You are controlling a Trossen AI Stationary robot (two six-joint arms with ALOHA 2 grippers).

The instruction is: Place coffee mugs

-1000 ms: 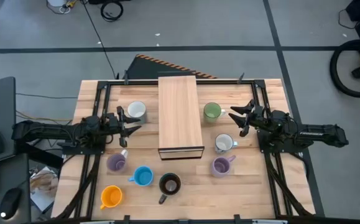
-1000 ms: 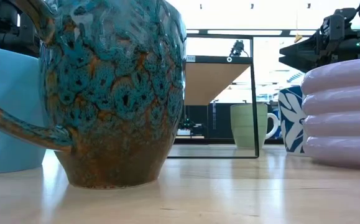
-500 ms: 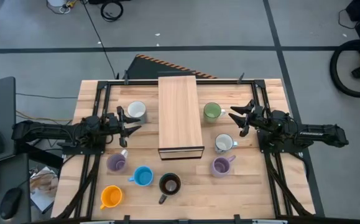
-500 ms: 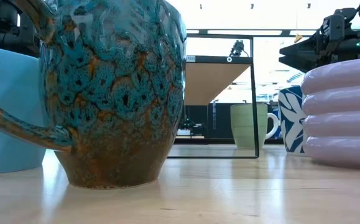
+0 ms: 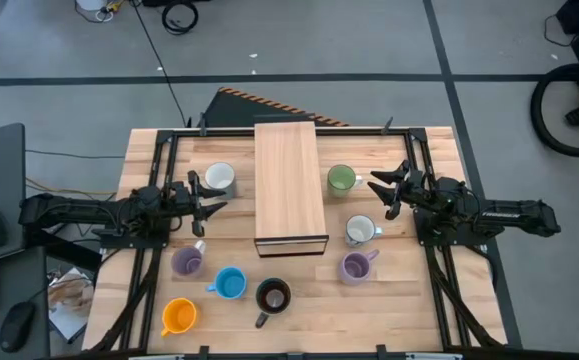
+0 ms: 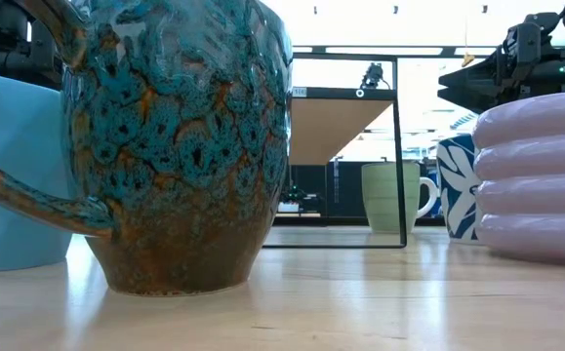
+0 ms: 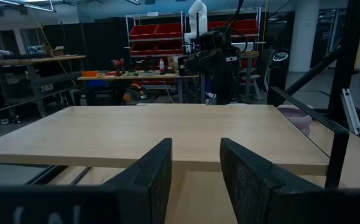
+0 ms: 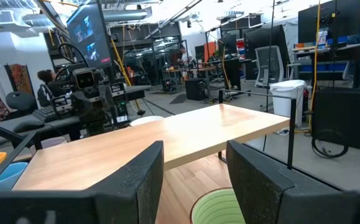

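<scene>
In the high view the mugs stand on their bases around a raised wooden board (image 5: 289, 188). Left of it is the white mug (image 5: 219, 178); right of it are the green mug (image 5: 341, 179) and the patterned white mug (image 5: 359, 231). Nearer stand two lilac mugs (image 5: 187, 262) (image 5: 355, 266), the light blue mug (image 5: 230, 284), the dark mug (image 5: 272, 296) and the orange mug (image 5: 178, 316). My left gripper (image 5: 201, 196) hovers open just near of the white mug. My right gripper (image 5: 381, 196) is open right of the green mug (image 8: 220, 208).
The board sits on a black frame (image 6: 399, 146), with a gap under it. Black rails (image 5: 161, 170) run along both table sides beneath the arms. In the low view the dark mug (image 6: 175, 146), the light blue mug (image 6: 9, 175) and a lilac mug (image 6: 541, 175) stand close.
</scene>
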